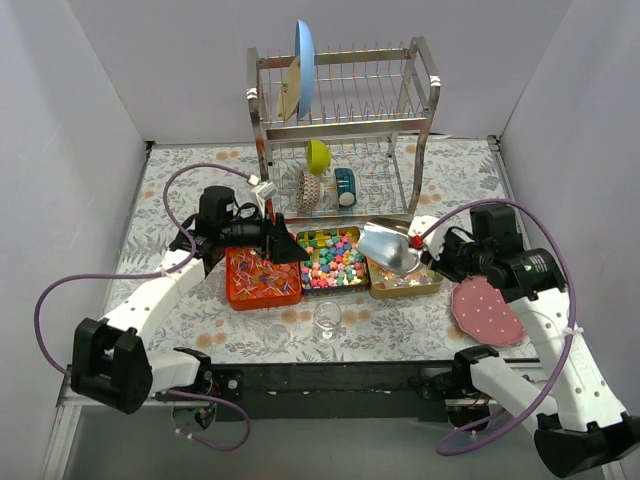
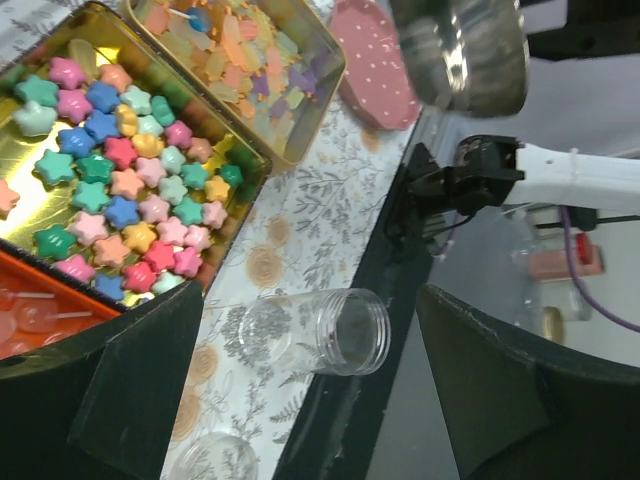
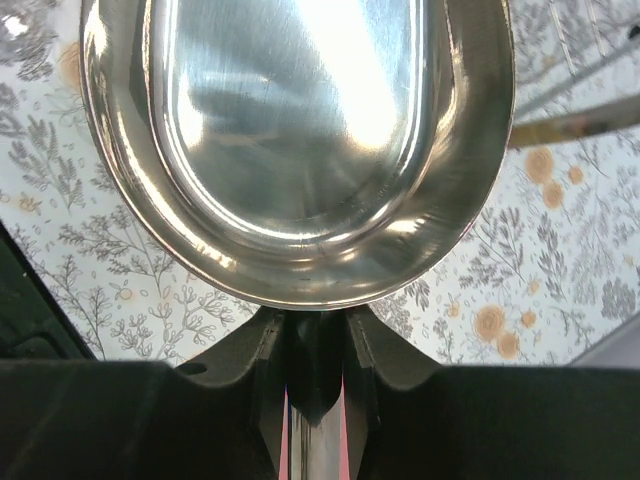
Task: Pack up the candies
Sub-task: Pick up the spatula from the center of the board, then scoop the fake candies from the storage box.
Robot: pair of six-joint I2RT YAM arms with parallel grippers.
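The candies [image 1: 332, 258] are small star-shaped lumps in mixed bright colours, and they fill the middle gold tin [image 1: 352, 232]. The left wrist view shows these candies [image 2: 110, 190] at upper left. A small clear glass [image 1: 327, 320] stands near the table's front edge. My left gripper [image 1: 290, 250] hovers open over the red and middle tins. From the left wrist, the glass [image 2: 320, 330] appears far below and between the spread fingers [image 2: 130, 390]. My right gripper [image 1: 430, 255] is shut on the handle of a steel scoop [image 1: 388, 248]. The scoop's bowl [image 3: 300, 150] is empty.
A red tin [image 1: 262, 278] sits left of the middle one, and a gold tin of pale candies [image 1: 405, 282] sits to its right. A pink dotted plate [image 1: 487, 308] lies at right. A dish rack [image 1: 345, 130] with plates and cups stands behind. Another clear round thing [image 2: 215, 460] lies near the glass.
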